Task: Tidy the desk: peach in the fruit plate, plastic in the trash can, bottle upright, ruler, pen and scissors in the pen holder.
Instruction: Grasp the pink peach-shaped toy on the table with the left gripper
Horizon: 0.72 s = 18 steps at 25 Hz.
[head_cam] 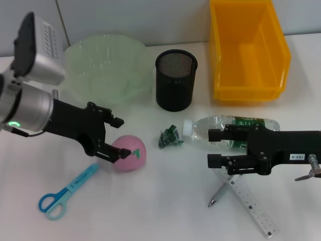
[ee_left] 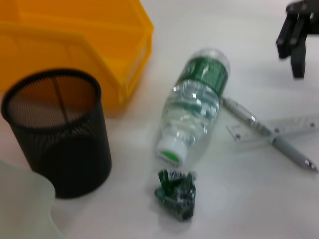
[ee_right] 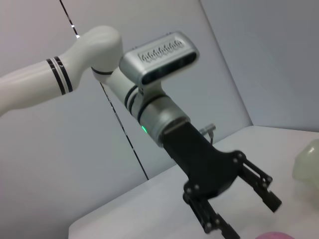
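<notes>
The pink peach point(head_cam: 130, 153) lies on the white desk, and my left gripper point(head_cam: 118, 139) is open just to its left, lower finger close against it. The gripper also shows in the right wrist view point(ee_right: 249, 218), open. A clear bottle point(head_cam: 231, 129) with a green label lies on its side; my right gripper point(head_cam: 212, 148) is open over its near side. Crumpled green plastic point(head_cam: 169, 137) lies by the bottle's cap. The pen point(head_cam: 220, 193) and ruler point(head_cam: 253, 206) lie crossed below the right gripper. Blue scissors point(head_cam: 65, 193) lie at the front left.
The black mesh pen holder point(head_cam: 175, 80) stands at the back middle, the green glass fruit plate point(head_cam: 80, 55) to its left, and the yellow bin point(head_cam: 220, 55) to its right. The left wrist view shows the holder point(ee_left: 57, 134), bottle point(ee_left: 194, 119) and plastic point(ee_left: 175, 193).
</notes>
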Each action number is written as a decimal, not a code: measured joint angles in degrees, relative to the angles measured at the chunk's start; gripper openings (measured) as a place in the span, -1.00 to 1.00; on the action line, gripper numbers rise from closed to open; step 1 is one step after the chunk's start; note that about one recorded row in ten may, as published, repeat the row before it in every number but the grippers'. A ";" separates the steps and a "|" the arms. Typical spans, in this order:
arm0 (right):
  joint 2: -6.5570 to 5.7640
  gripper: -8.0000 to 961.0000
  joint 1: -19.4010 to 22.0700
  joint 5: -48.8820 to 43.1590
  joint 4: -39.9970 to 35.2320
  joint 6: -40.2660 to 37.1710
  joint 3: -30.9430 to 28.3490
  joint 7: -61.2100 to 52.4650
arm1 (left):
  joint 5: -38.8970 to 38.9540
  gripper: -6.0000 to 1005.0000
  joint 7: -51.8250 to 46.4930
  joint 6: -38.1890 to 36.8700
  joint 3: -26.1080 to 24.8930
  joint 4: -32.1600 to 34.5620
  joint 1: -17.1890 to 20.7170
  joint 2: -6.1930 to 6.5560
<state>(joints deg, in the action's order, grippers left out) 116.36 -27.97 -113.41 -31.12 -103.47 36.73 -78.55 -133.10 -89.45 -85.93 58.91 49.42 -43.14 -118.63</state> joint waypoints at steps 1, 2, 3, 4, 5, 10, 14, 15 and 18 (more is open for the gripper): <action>0.00 0.58 -0.04 0.01 0.00 0.01 0.00 -0.01 | -0.01 0.58 -0.04 0.80 0.72 -0.59 0.01 -0.03; 0.00 0.58 -0.07 0.02 0.00 0.02 0.00 -0.01 | -0.01 0.58 -0.11 2.11 1.69 -1.62 0.00 -0.04; 0.00 0.58 -0.09 0.03 0.00 0.02 0.00 -0.01 | -0.01 0.58 -0.14 2.77 2.08 -2.08 -0.02 -0.04; 0.00 0.58 -0.10 0.04 0.00 0.03 0.00 -0.02 | -0.01 0.58 -0.14 2.77 2.08 -2.08 -0.02 -0.04; 0.00 0.57 -0.10 0.04 0.00 0.03 0.00 -0.02 | 0.08 0.58 -0.19 4.61 3.32 -3.90 -0.25 -0.03; 0.00 0.57 -0.13 0.04 0.00 0.03 0.00 -0.03 | 0.32 0.58 -0.19 8.00 4.67 -6.93 -0.95 -0.17; 0.00 0.57 -0.15 0.04 0.01 0.03 0.00 -0.03 | 0.81 0.57 -0.32 9.49 4.97 -7.95 -1.03 -0.20; 0.00 0.57 -0.18 0.04 0.00 0.03 0.00 -0.03 | 1.04 0.57 -0.37 9.50 4.98 -8.05 -1.03 -0.20; -0.05 0.56 -0.25 0.04 0.00 0.03 0.00 -0.03 | 1.29 0.57 -0.43 9.36 5.00 -8.08 -1.08 -0.21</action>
<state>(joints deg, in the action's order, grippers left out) 116.31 -28.22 -113.37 -31.11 -103.44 36.74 -78.58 -131.80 -89.88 -76.58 63.91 41.35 -44.22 -118.83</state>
